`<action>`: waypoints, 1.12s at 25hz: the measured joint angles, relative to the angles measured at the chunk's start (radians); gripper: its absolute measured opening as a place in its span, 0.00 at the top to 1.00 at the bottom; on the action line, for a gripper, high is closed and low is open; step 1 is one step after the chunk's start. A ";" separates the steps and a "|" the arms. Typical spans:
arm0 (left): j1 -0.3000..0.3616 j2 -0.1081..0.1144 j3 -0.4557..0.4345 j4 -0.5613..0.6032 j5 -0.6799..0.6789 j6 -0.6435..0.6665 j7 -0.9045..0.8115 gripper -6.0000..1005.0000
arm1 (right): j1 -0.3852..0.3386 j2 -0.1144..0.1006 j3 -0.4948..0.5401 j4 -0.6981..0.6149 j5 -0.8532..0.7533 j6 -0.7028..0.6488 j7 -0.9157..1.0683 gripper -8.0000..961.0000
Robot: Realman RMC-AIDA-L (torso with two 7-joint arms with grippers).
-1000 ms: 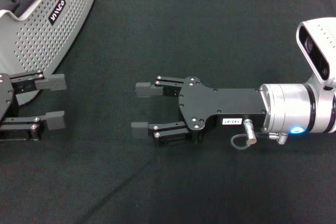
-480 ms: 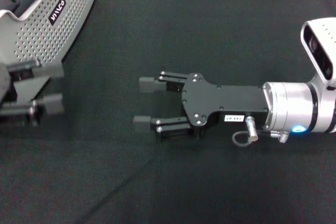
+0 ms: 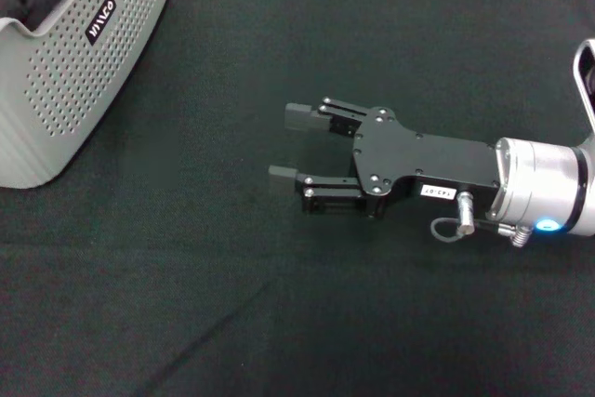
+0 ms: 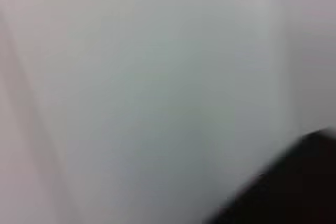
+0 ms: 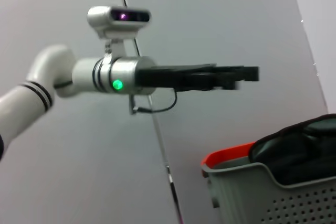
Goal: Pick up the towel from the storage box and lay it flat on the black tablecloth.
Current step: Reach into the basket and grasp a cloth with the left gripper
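The storage box (image 3: 65, 62) stands at the far left corner of the black tablecloth (image 3: 279, 304). Dark cloth, probably the towel (image 5: 294, 148), lies inside the box. The right hand (image 3: 288, 146) is open and holds nothing, above the middle of the tablecloth. The left hand (image 5: 247, 74) is raised above the box; whether it is open I cannot tell.

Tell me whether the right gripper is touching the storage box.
Apart. The head view shows the right gripper open over the black tablecloth, with a wide strip of bare cloth between it and the storage box.
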 joint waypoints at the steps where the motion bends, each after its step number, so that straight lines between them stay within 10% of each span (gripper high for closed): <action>1: -0.009 -0.007 0.002 0.061 0.063 -0.056 -0.013 0.18 | -0.007 0.000 0.003 -0.001 0.002 0.000 -0.009 0.14; 10: -0.180 -0.021 0.047 0.024 0.604 -0.418 -0.001 0.29 | -0.049 0.003 0.045 -0.007 0.005 -0.002 -0.043 0.14; 28: -0.200 -0.045 0.156 -0.102 0.881 -0.582 -0.011 0.33 | -0.054 0.002 0.079 0.000 0.005 0.025 -0.052 0.14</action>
